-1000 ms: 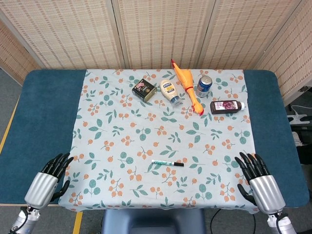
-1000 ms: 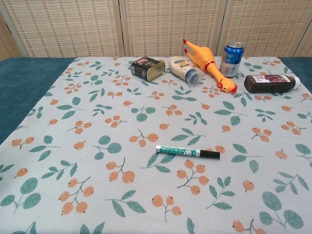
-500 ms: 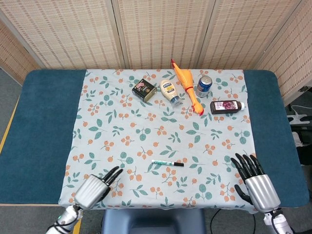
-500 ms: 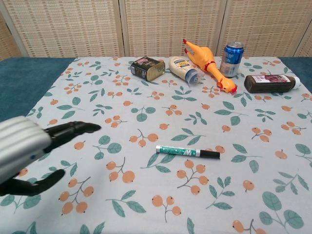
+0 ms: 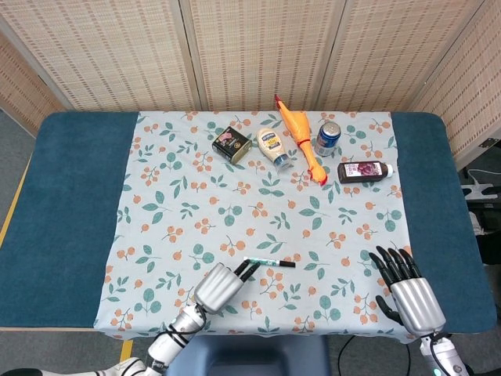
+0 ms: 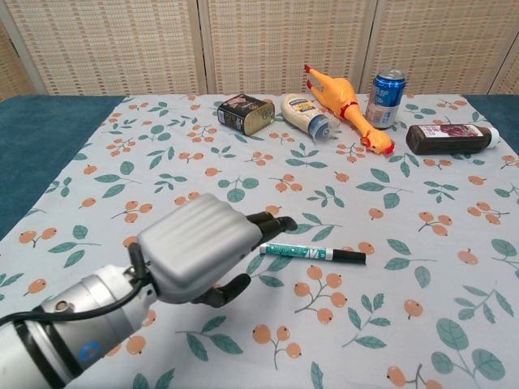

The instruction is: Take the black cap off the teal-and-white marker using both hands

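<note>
The teal-and-white marker (image 5: 264, 262) (image 6: 302, 252) lies flat on the leaf-print cloth near the front edge, its black cap (image 5: 286, 265) (image 6: 349, 256) pointing right. My left hand (image 5: 221, 283) (image 6: 199, 246) hovers open just left of the marker's teal end, fingers stretched toward it, not gripping it. My right hand (image 5: 408, 288) rests open at the front right of the cloth, well to the right of the cap; the chest view does not show it.
Along the far side stand a dark tin (image 5: 232, 144), a mayonnaise bottle (image 5: 272, 147), a rubber chicken (image 5: 300, 138), a blue can (image 5: 328, 137) and a dark sauce bottle (image 5: 363, 171). Bare teal table (image 5: 70, 196) flanks the cloth.
My left hand swept right from the cloth's front-left corner to the marker's left end. My right hand edged slightly inward. The marker stayed put.
</note>
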Controlling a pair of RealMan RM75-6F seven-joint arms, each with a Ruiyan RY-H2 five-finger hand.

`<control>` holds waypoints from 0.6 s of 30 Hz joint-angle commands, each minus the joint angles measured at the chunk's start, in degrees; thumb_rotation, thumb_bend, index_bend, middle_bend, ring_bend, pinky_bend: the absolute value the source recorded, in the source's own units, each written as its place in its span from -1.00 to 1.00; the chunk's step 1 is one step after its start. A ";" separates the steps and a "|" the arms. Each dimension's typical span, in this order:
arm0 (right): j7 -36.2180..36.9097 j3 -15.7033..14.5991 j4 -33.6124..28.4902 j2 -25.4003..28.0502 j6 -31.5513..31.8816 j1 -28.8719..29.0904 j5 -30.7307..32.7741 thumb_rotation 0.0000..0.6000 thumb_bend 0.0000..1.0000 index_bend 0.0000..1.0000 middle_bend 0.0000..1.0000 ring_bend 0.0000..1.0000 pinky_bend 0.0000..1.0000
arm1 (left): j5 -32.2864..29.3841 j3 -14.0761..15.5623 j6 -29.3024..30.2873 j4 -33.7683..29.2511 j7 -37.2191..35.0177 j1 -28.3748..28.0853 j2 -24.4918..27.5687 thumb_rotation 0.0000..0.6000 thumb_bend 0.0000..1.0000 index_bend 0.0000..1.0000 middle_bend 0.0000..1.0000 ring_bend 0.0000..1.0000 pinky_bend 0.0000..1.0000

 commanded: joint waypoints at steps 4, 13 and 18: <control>-0.51 0.18 0.21 -0.36 -0.97 0.35 1.12 1.00 -0.50 -1.00 -1.00 -1.00 -1.00 | -2.23 -2.33 -1.30 7.54 5.63 -4.29 -5.92 1.00 -0.17 -0.55 -0.46 0.97 1.00; -0.98 0.18 0.01 -0.39 -1.71 0.64 2.09 1.00 -0.50 -1.00 -1.00 -1.00 -1.00 | -1.14 -2.35 0.69 14.80 5.33 -7.88 -9.04 1.00 -0.17 -0.51 -0.43 0.97 1.00; -1.18 0.16 -0.14 -0.39 -1.56 0.58 2.31 1.00 -0.50 -1.00 -1.00 -1.00 -1.00 | -1.75 -2.43 0.80 17.33 5.61 -9.36 -10.08 1.00 -0.15 -0.45 -0.36 0.97 1.00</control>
